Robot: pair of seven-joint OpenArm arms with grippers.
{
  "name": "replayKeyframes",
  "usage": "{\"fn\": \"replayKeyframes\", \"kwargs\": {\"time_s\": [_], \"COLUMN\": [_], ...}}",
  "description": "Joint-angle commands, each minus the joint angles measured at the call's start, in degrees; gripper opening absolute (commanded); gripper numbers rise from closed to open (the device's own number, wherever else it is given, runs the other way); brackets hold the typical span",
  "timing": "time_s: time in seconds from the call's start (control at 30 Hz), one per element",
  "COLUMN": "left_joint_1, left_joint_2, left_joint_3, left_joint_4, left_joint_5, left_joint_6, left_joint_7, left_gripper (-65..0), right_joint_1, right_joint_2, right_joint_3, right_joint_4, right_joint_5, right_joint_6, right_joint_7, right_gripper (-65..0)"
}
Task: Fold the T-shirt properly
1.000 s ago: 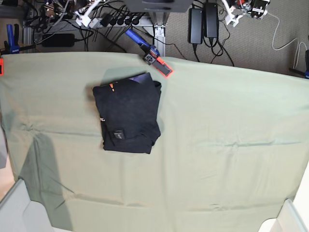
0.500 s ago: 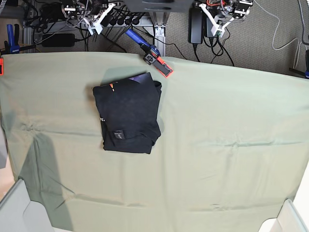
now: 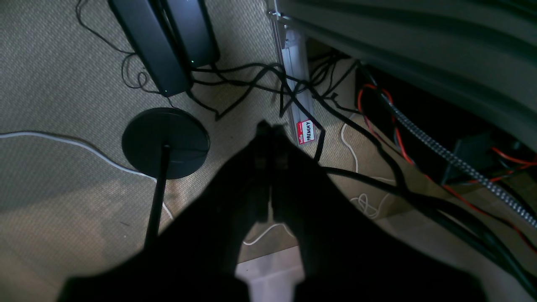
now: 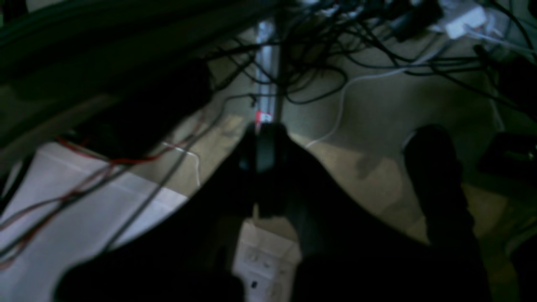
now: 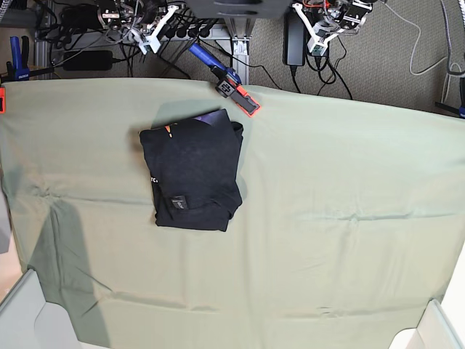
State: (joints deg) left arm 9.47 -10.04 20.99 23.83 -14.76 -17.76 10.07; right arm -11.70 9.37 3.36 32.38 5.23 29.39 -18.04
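T-shirt point(image 5: 192, 175) folded, unmoved; left pincer point(image 3: 268, 130), right pincer point(image 4: 262, 128) closed, empty, shifted inward.

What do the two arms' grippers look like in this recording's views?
In the base view, the left gripper and right gripper show white brackets, with red wiring visible by the left one. In the wrist views each appears as a dark silhouette tapering to a narrow tip, left gripper and right gripper; no markings can be made out.
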Motion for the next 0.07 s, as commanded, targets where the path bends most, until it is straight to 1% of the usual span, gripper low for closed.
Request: {"fn": "replayKeyframes", "kwargs": {"time_s": [0.0,0.03], "left_joint_1": [0.1,0.1], "left_joint_2": [-0.2,-0.1], "left_joint_3": [-0.1,-0.1], "left_joint_4": [0.2,0.2], "left_joint_5": [-0.1,-0.1], "left_joint_6": [0.6,0.6], "left_joint_7": [0.5,0.5], "left_gripper": [-65.0,-65.0], "right_joint_1": [-0.1,-0.1], "right_joint_2": [0.2,0.2], "right_joint_3": [0.2,0.2], "right_joint_4": [0.9,1.2], "right_joint_5": [0.1,0.1], "right_joint_6": [3.2,3.2], "right_joint_7": [0.1,0.1], "right_gripper": [-65.0,-65.0]}}
